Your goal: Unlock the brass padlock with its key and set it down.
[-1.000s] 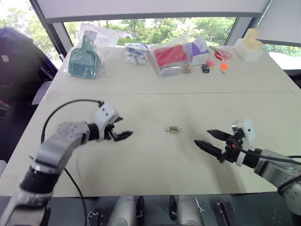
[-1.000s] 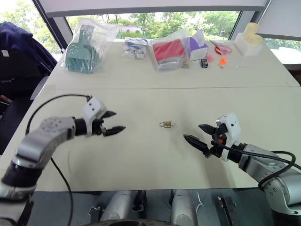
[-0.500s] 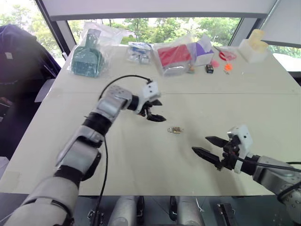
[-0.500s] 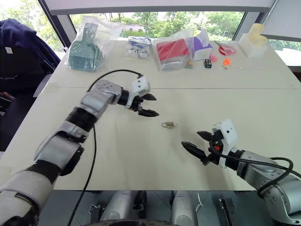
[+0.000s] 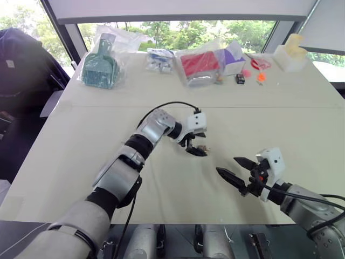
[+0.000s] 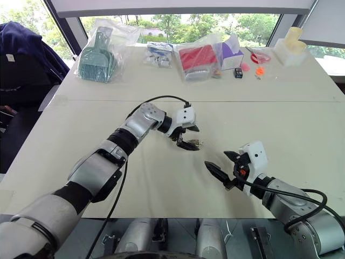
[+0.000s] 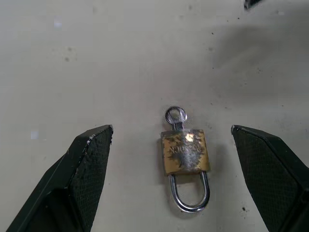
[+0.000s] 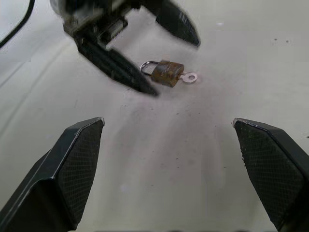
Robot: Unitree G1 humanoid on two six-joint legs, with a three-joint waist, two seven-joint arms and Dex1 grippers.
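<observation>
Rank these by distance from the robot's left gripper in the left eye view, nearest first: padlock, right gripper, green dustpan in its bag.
1. Padlock, lying on the table right at the left gripper.
2. Right gripper, toward the near right.
3. Green dustpan, far left corner.

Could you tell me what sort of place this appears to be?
Probably a lab or office workroom: a pale work table by a window onto trees, with bagged supplies along its far edge.
</observation>
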